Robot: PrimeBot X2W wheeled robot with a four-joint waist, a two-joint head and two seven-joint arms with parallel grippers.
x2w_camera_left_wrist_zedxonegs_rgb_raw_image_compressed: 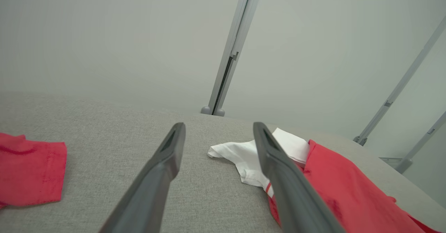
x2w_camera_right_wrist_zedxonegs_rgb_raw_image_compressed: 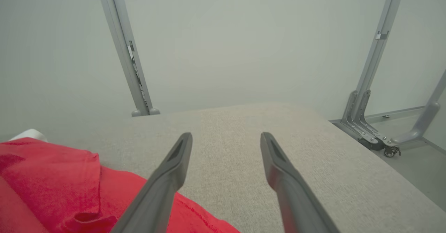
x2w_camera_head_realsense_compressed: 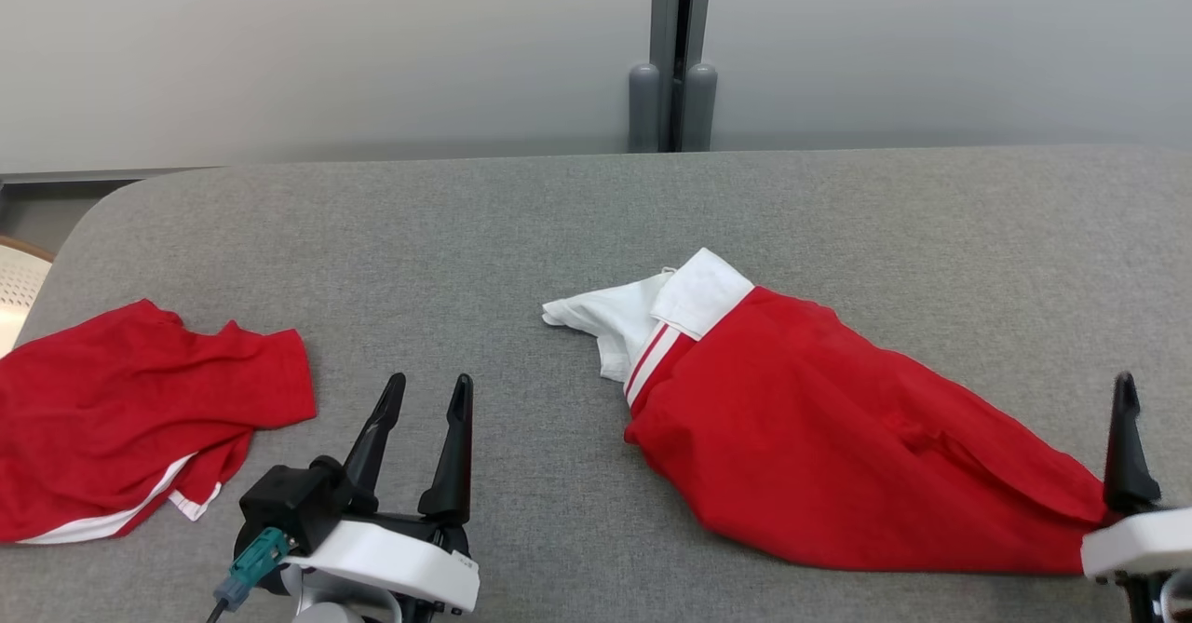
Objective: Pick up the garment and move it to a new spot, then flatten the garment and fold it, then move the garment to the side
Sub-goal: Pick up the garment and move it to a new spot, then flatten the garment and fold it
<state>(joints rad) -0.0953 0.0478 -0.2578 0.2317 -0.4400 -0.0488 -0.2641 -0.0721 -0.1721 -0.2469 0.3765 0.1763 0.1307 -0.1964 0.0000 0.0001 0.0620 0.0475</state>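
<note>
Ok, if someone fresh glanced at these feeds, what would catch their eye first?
The long red garment with a white collar, lying right of centre on the grey table, its tail running down to the open right end effector. Next, a crumpled red garment at the table's left edge. The left end effector is open over bare table between the two.

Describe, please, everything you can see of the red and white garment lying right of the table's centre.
The garment is soft red cloth with a white part and white stripes at its far left end. It lies crumpled, stretched diagonally across the grey table toward the lower right of the head view. There the open right gripper stands beside its end, gripping nothing.
</note>
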